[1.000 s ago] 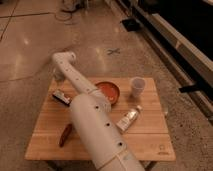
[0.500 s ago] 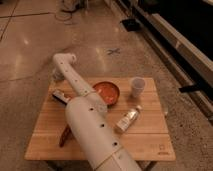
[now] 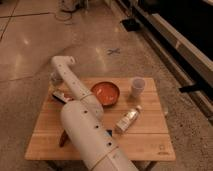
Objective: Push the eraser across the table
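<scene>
At the bottom of the frame, the thick white arm (image 3: 87, 135) is seen over the near edge of the table (image 3: 145, 142), and from there it reaches to the upper left. A reddish-brown object (image 3: 64, 139) is found just left of the arm, and a plastic bottle (image 3: 127, 119) lies to its right. Farther back, an orange bowl (image 3: 105, 92) is placed near the middle and a cup (image 3: 137, 86) near the far right corner.

The eraser (image 3: 61, 95) is located at the far left corner of the table, with its long axis running about left to right in the frame, a little slanted. The gripper (image 3: 55, 84) is held just above and left of it in the frame, with the fingers pressed together, narrow, and nothing is held. Whether the eraser is touched cannot be told.

The eraser is judged to lie to the lower right of the gripper, so the push is probably to be directed rightward. The bowl is near this path.
</scene>
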You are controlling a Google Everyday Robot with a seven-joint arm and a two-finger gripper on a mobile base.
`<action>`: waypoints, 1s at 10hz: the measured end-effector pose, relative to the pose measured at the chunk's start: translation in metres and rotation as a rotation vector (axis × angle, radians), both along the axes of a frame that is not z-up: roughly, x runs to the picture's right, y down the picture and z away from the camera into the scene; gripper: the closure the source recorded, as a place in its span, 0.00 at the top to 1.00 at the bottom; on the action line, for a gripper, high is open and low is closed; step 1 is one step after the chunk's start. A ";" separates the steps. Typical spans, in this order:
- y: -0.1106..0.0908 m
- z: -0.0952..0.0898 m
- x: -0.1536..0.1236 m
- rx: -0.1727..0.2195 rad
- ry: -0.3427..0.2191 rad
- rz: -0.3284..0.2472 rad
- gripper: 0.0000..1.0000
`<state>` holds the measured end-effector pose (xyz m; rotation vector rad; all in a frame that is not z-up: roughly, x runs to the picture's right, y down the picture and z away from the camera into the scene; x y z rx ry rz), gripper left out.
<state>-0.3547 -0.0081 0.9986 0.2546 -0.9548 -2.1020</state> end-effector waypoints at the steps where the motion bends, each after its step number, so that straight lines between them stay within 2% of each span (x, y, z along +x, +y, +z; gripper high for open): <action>1: 0.003 0.002 0.001 -0.006 0.005 -0.006 0.00; 4: 0.003 0.004 0.003 -0.007 0.025 -0.016 0.00; 10: -0.009 0.006 0.039 -0.026 0.082 0.009 0.00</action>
